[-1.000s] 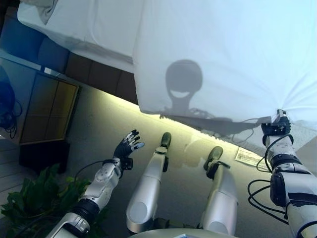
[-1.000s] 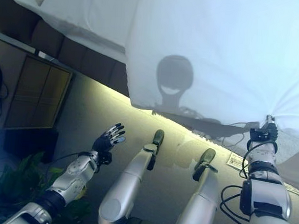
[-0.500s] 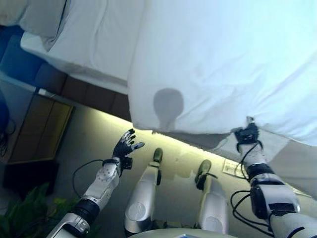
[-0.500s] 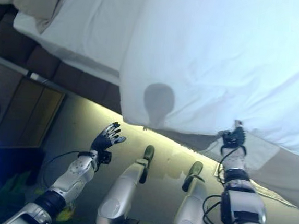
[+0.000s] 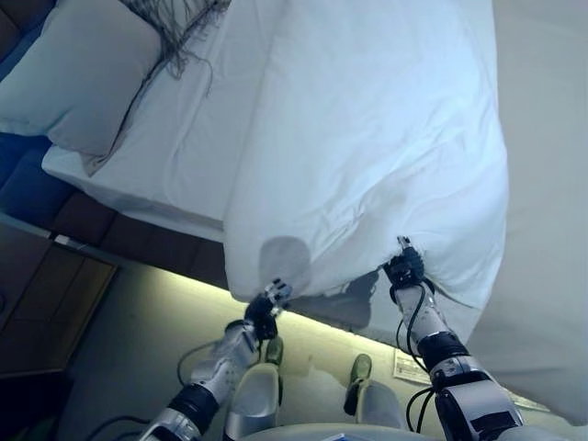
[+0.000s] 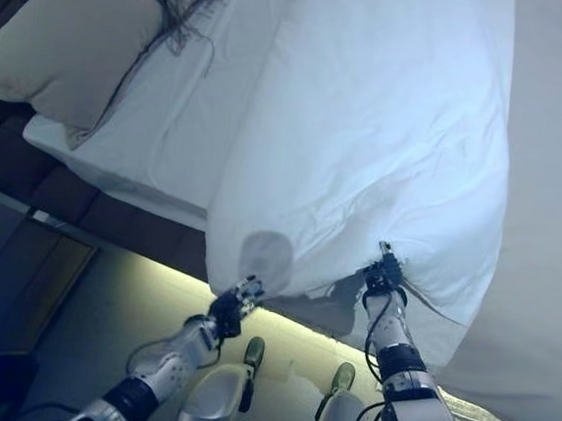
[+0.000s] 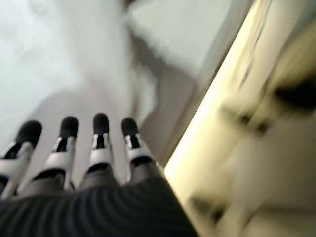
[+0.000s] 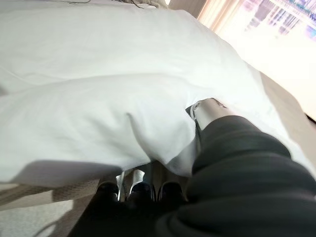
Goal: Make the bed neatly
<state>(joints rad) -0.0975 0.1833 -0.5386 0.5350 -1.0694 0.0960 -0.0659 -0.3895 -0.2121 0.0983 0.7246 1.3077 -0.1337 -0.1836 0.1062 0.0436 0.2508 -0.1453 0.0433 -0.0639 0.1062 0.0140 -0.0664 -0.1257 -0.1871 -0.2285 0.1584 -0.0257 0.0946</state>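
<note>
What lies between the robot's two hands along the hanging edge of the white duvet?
Only the duvet's own lower edge, with the bed's shadowed side below, runs from the left hand to the right hand. The left eye view shows it.

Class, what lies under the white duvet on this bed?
A white sheet shows beside the duvet, running under its edge. The right hand grips the duvet's hem. The covered part cannot be seen.

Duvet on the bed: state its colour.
Plain white puffy fabric duvet, no pattern; clearest in the left eye view.
</note>
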